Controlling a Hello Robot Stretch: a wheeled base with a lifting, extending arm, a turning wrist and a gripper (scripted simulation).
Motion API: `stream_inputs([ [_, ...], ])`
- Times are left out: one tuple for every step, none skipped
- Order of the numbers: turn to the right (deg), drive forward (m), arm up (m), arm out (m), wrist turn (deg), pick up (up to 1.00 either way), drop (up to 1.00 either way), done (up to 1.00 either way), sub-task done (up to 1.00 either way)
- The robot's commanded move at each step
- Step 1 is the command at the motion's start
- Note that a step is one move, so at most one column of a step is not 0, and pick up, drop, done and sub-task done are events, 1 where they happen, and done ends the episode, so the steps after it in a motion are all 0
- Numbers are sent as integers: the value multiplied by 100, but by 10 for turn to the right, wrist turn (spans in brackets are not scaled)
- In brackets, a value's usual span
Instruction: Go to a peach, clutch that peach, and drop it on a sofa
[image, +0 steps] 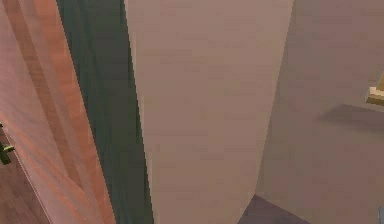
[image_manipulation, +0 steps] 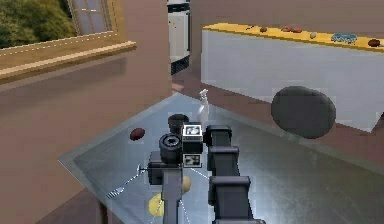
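At the arm side view's bottom edge, just right of the middle, the dark square-barred arm (image_manipulation: 230, 190) rises over a grey-blue glass-topped table (image_manipulation: 300, 175). At the arm's far end stand two small white squares with black marks (image_manipulation: 192, 131), and left of them sits the dark body of the jaws. A small yellow-orange rounded thing (image_manipulation: 155, 205) lies on this table at the jaws and is partly hidden by them. Its colour suits a peach, but its shape is too unclear to be sure. I cannot tell whether the jaws are grasping anything.

Just beyond them a short dark cylinder (image_manipulation: 178, 122) stands on the glass. A small dark red oval thing (image_manipulation: 138, 133) lies toward the view's left, and a small white upright thing (image_manipulation: 204, 97) stands near the far edge. Past the glass table, a dark grey round thing (image_manipulation: 303, 112) sits before a long white table with a yellow top (image_manipulation: 290, 65), which carries several small things too small to name. Left of it stands a tall white appliance (image_manipulation: 178, 35). A wooden-framed window (image_manipulation: 60, 55) with greenery behind it fills the upper left.

Close in the forward view, a reddish-brown wooden door (image: 35, 110) with a brass handle (image: 5, 152) covers the left. Beside it runs a dark green upright strip (image: 100, 110), then a plain beige wall corner (image: 205, 100). A pale yellow wooden piece (image: 376, 96) juts in at the right edge.
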Motion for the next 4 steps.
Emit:
stream_inputs([
  [0,0,0,0,450,0,0,0,0],
  [0,0,0,0,450,0,0,0,0],
  [0,0,0,0,450,0,0,0,0],
  [0,0,0,0,180,0,0,0,0],
])
